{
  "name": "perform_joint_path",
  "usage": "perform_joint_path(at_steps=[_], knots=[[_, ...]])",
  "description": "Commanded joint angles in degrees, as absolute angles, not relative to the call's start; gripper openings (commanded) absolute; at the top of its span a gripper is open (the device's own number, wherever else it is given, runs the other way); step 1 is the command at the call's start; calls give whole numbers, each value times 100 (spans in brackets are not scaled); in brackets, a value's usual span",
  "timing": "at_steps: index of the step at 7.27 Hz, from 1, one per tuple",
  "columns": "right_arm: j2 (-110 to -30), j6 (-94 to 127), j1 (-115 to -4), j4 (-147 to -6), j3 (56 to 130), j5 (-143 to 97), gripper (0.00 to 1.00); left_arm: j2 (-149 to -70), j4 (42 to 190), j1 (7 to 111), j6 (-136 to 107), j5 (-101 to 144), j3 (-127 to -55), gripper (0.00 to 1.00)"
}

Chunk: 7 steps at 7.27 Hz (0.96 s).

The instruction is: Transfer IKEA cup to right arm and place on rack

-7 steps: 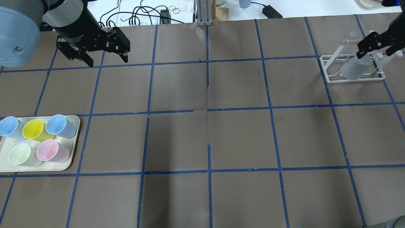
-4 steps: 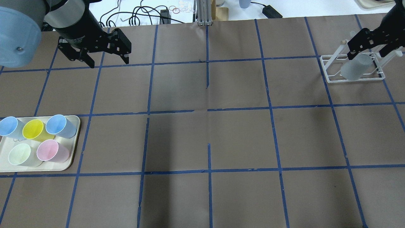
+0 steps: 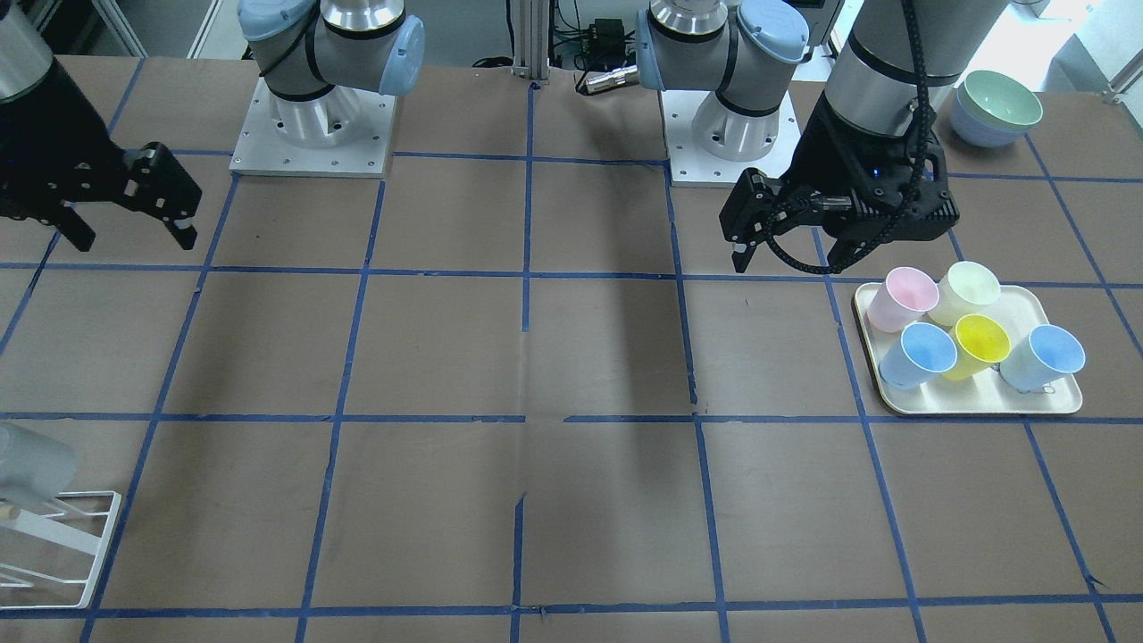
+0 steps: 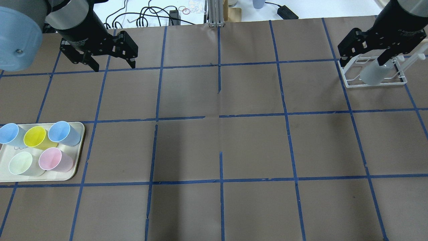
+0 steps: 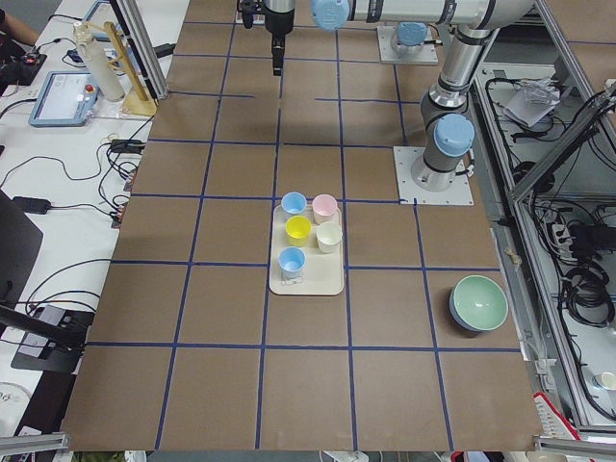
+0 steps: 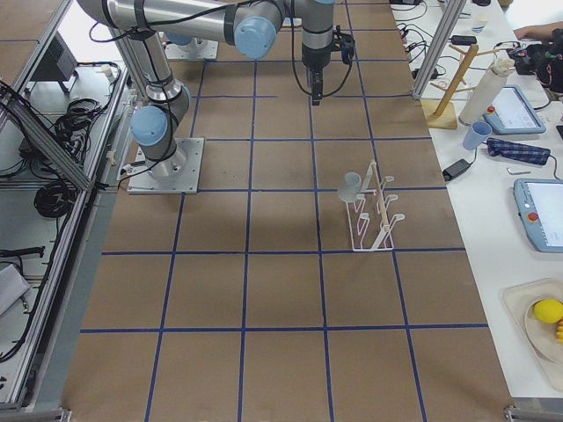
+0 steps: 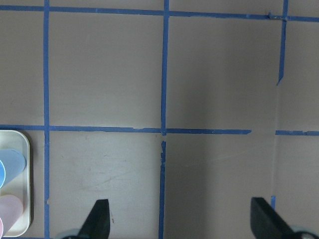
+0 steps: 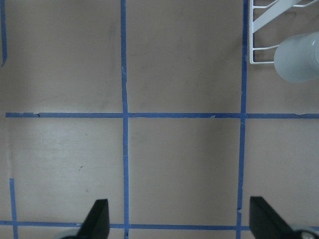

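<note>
The pale grey IKEA cup [image 4: 372, 74] hangs tilted on a rod of the white wire rack [image 4: 347, 83] at the table's far right. It also shows in the front view [image 3: 31, 464], the right side view [image 6: 350, 186] and the right wrist view [image 8: 298, 57]. My right gripper [image 4: 362, 55] is open and empty, raised above the rack's left end and apart from the cup. In the front view the right gripper [image 3: 134, 237] is well clear of the rack [image 3: 85, 554]. My left gripper [image 4: 113, 65] is open and empty, high over the far left of the table.
A cream tray [image 4: 77, 165] with several pastel cups sits at the near left; it also shows in the front view [image 3: 982, 406]. Stacked bowls [image 3: 1000, 103] stand beside the left arm's base. Cables lie beyond the table's far edge.
My right gripper has lifted off the grey cup and moved left, away from it. The cup stays on the rack. The left arm has barely moved.
</note>
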<state>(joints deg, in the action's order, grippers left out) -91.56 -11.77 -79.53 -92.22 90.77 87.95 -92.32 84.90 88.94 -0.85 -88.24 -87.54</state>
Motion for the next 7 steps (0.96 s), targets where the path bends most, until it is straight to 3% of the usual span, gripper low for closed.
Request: perform_joint_path(at_steps=[1, 7], knots=[[-9255, -147, -8900, -9114, 9140, 9104, 100, -9229, 8482, 8886, -62, -8824, -8754, 100], [-9606, -88, -8939, -8701, 9360, 9018, 100, -9229, 8473, 8877, -61, -8824, -8745, 100]])
